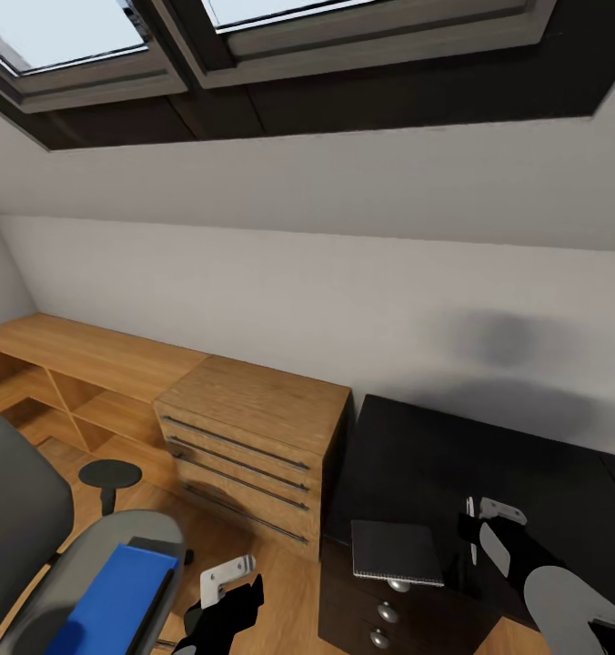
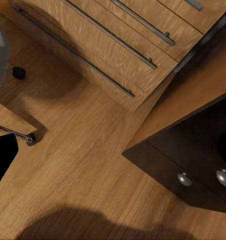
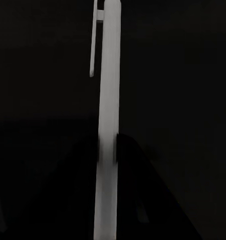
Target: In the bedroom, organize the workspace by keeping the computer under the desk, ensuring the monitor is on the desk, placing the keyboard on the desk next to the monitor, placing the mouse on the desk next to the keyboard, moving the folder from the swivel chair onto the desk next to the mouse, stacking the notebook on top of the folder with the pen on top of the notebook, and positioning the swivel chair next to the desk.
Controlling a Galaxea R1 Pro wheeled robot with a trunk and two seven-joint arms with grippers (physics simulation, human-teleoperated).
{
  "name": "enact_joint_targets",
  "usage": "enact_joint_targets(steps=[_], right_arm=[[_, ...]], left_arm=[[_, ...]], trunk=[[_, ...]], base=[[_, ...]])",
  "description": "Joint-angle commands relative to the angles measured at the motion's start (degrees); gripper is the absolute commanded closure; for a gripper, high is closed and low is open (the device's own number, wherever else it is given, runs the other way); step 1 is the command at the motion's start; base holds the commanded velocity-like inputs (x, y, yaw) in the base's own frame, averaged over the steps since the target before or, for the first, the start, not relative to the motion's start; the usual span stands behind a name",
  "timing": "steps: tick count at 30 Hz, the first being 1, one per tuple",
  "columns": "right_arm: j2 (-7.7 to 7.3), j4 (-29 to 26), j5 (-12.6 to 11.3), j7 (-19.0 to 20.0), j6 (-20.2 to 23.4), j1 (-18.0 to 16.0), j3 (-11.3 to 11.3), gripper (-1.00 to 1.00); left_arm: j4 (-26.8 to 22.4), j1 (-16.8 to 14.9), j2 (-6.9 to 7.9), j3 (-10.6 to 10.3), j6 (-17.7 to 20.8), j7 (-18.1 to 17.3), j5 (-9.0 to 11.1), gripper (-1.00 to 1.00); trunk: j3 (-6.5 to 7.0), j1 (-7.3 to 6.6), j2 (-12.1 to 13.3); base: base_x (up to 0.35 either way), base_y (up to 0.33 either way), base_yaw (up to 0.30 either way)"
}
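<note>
Black desk (image 1: 408,455) bears notebook (image 1: 396,551); right wrist reveals pen (image 3: 107,130).

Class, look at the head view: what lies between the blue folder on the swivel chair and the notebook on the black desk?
In the head view, the left gripper and bare wooden floor lie between the folder and the notebook.

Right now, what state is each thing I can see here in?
Blue folder: lying on the swivel chair seat.
Notebook: closed, flat on the black desk.
Pen: held in the right pincer.
Wooden dresser: drawers shut.
Left pincer: empty, above the floor.
</note>
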Motion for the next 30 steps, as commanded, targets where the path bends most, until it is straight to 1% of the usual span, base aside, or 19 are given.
enact_joint_targets(steps=[1, 3, 19, 29, 30], right_arm=[[0.00, -0.1, -0.6, -0.2, 0.3, 0.0, 0.1, 1.00], [0.00, -0.1, -0.5, -0.2, 0.2, 0.0, 0.1, 1.00], [0.08, -0.1, -0.5, -0.2, 0.3, 0.0, 0.2, 1.00], [0.09, -0.1, -0.5, -0.2, 0.3, 0.0, 0.2, 1.00], [0.09, -0.1, -0.5, -0.2, 0.3, 0.0, 0.2, -1.00]], left_arm=[[-0.1, 0.0, 0.03, -0.1, 0.2, 0.4, 0.3, -1.00], [-0.1, 0.0, 0.03, -0.1, 0.2, 0.4, 0.3, -1.00], [0.0, 0.0, 0.03, -0.1, 0.2, 0.4, 0.3, -1.00], [0.0, 0.0, 0.03, -0.1, 0.2, 0.4, 0.5, -1.00], [0.0, 0.0, 0.03, -0.1, 0.2, 0.4, 0.5, -1.00]], trunk=[[-0.08, 0.02, -0.1], [-0.08, 0.02, -0.1], [-2.95, 3.53, -6.5], [-2.95, 3.53, -6.5], [-2.95, 3.53, -6.5]], base=[[0.000, 0.000, 0.000], [0.000, 0.000, 0.000], [0.000, 0.000, 0.000], [0.000, 0.000, 0.000], [0.000, 0.000, 0.000]])
